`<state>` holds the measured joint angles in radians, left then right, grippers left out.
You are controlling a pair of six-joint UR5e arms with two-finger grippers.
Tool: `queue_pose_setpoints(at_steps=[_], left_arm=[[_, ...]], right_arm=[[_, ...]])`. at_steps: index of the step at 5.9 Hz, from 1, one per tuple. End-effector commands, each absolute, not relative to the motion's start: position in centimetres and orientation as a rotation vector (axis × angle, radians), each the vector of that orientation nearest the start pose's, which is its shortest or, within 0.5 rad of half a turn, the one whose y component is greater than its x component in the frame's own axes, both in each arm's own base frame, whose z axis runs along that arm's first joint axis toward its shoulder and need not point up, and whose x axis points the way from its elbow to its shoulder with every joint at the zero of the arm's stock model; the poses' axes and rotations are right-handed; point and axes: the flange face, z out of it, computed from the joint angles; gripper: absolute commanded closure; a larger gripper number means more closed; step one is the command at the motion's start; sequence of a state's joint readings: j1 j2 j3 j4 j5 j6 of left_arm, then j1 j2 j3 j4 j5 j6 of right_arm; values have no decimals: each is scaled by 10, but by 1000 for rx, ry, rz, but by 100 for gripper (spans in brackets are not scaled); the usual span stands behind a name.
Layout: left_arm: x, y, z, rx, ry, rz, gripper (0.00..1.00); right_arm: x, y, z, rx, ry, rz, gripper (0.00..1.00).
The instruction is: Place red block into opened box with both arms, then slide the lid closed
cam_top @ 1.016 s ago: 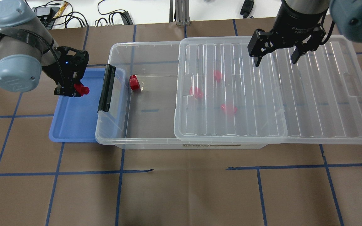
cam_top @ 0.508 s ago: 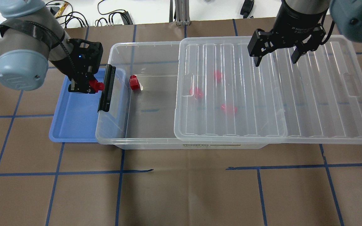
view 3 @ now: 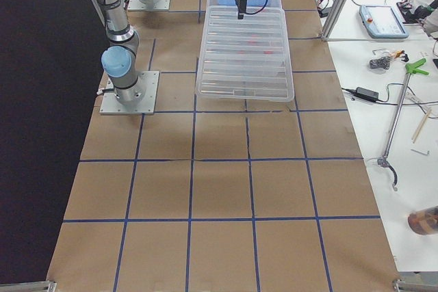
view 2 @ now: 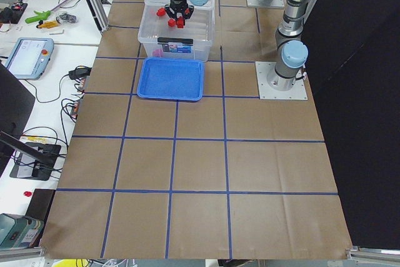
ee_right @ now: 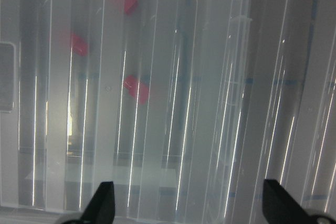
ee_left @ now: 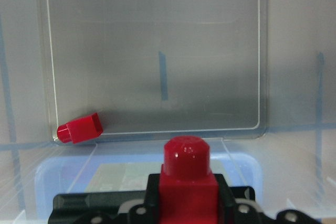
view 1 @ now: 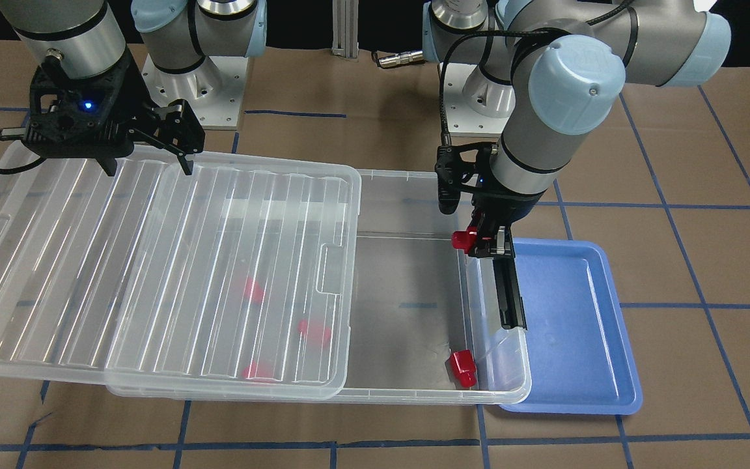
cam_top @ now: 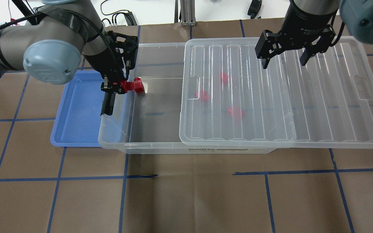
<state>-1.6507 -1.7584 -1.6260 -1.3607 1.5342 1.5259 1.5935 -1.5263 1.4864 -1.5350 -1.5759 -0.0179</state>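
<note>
My left gripper is shut on a red block, stud pointing sideways, and hangs over the latch end of the clear box. The wrist view shows that block between the fingers above the box's end wall. A second red block lies in the box's open corner. Three more show blurred under the ribbed lid, which covers the box's right part and overhangs it. My right gripper is open above the lid, holding nothing.
A blue tray lies against the box's latch end, under the black latch bar. Cables and a metal post stand beyond the table's far edge. Brown paper with blue tape lines covers the table.
My left gripper has carried the red block rightward, from above the blue tray to over the box's latch end. The right arm and the lid have not moved.
</note>
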Motion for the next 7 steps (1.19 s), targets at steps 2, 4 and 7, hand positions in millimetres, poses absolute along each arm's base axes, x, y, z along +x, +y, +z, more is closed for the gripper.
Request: queue_pose_setpoints(at_steps=[2, 4, 7], left_arm=[[-214, -548, 317, -2203, -2164, 1, 82], [-219, -555, 247, -2217, -2161, -9, 82], [-221, -568, 196, -2216, -2148, -30, 79]], right_arm=[[143, -508, 503, -58, 3147, -5, 0], [143, -507, 503, -58, 3147, 7, 0], [141, -508, 503, -53, 3147, 10, 0]])
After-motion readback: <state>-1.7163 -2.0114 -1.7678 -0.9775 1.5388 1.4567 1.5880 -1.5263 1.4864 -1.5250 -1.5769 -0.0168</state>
